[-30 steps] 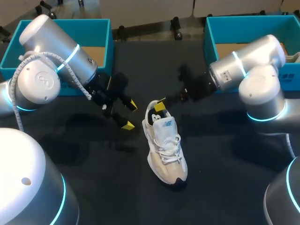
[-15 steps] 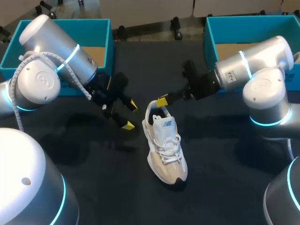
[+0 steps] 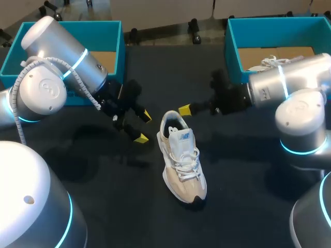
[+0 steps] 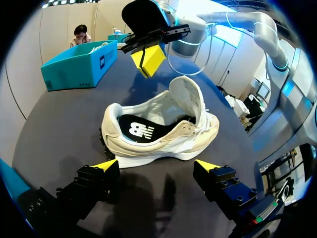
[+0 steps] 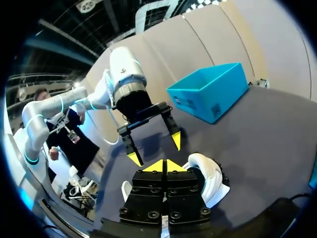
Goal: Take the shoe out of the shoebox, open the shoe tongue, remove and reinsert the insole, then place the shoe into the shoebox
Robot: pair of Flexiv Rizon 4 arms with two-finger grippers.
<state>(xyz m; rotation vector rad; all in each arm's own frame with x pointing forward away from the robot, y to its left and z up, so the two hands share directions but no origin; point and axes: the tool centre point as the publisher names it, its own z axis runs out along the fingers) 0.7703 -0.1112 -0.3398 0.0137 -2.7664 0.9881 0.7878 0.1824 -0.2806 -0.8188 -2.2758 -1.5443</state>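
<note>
The shoe (image 3: 183, 157) is seen standing on its sole on the dark table (image 3: 248, 175), out of both blue boxes. In the head view its heel is turned away from the robot and its toe is turned toward it. The left box (image 3: 115, 36) and the right box (image 3: 231, 44) are set at the far corners, well apart from the shoe. Part of another white shoe (image 3: 270, 62) can be made out in the right box, behind the right arm.

The left gripper (image 3: 144, 126) is held beside the heel with its fingers spread wide and nothing between them. The right gripper (image 3: 184, 109) is held just past the heel, not touching it. Only one yellow tip of it is shown from above, so its fingers cannot be judged there.

In the right wrist view, the two yellow tips of the right gripper (image 5: 163, 166) are seen pressed together with nothing held. The shoe (image 5: 210, 181) is mostly hidden behind them.

The inside of the shoe (image 4: 158, 129) is shown most clearly in the left wrist view. There the tongue (image 4: 187, 96) is seen pulled up, and the dark insole (image 4: 141, 130) is seen lying flat inside.
</note>
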